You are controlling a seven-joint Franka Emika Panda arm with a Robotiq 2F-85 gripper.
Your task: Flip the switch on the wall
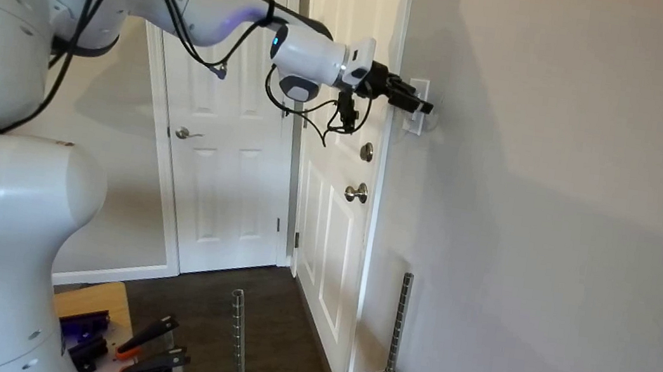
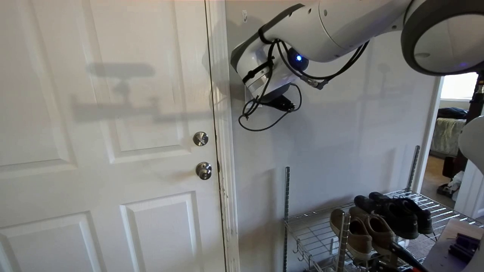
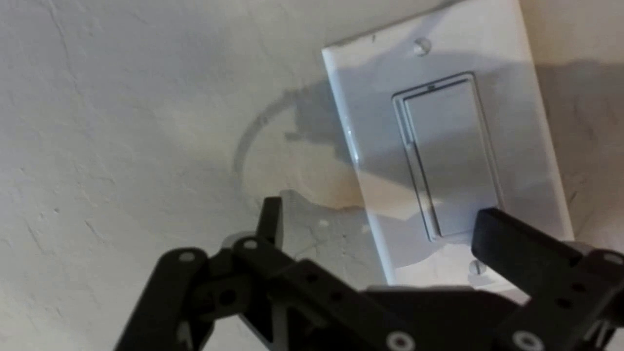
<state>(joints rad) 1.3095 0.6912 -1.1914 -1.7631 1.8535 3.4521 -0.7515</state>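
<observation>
The switch is a white plate with a rectangular rocker. It fills the right part of the wrist view (image 3: 451,161) and shows in an exterior view (image 1: 414,124) beside the door frame. The light-grey wall (image 1: 576,180) surrounds it and also shows in the wrist view (image 3: 146,122). My gripper (image 3: 379,219) is open, with nothing between its fingers. In the wrist view the right fingertip overlaps the rocker's lower right corner; I cannot tell whether it touches. The left fingertip is over bare wall, left of the plate. In an exterior view the arm (image 2: 272,75) mostly hides the switch.
A white door (image 1: 339,149) with a metal knob (image 1: 356,193) and deadbolt (image 1: 367,151) is beside the switch. A wire shelf (image 2: 310,234) with upright posts stands below, holding several shoes (image 2: 393,215). Cables (image 1: 314,121) hang in loops from the wrist.
</observation>
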